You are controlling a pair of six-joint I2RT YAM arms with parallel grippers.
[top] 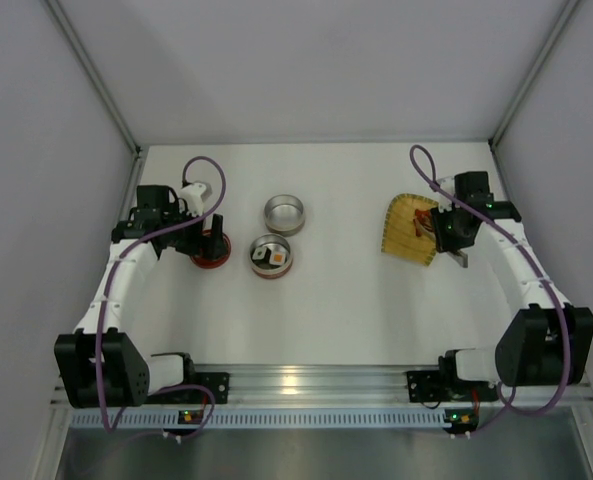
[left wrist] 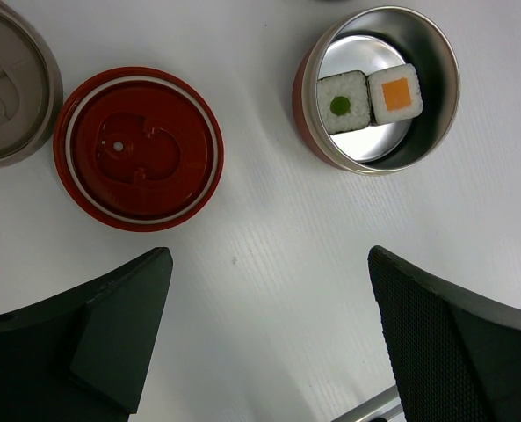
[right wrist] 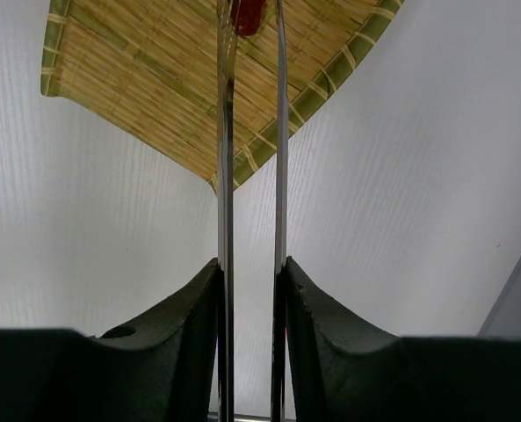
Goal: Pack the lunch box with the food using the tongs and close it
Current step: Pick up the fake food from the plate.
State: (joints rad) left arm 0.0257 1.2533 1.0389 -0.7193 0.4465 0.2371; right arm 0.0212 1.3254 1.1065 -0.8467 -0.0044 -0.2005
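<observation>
My right gripper is shut on the slim silvery tongs, one finger pressing on each arm. The tong tips reach over the yellow woven tray, and a small red piece of food sits between them at the frame's top edge. From above, this gripper hangs over the tray's right side. The round red-walled steel lunch box holds two white sushi pieces, one green-centred and one orange-centred. My left gripper stands open and empty above bare table, near the red lid.
A grey lid lies left of the red lid. An empty steel ring-shaped tier stands behind the filled lunch box. White walls close in the table on three sides. Purple cables loop over both arms.
</observation>
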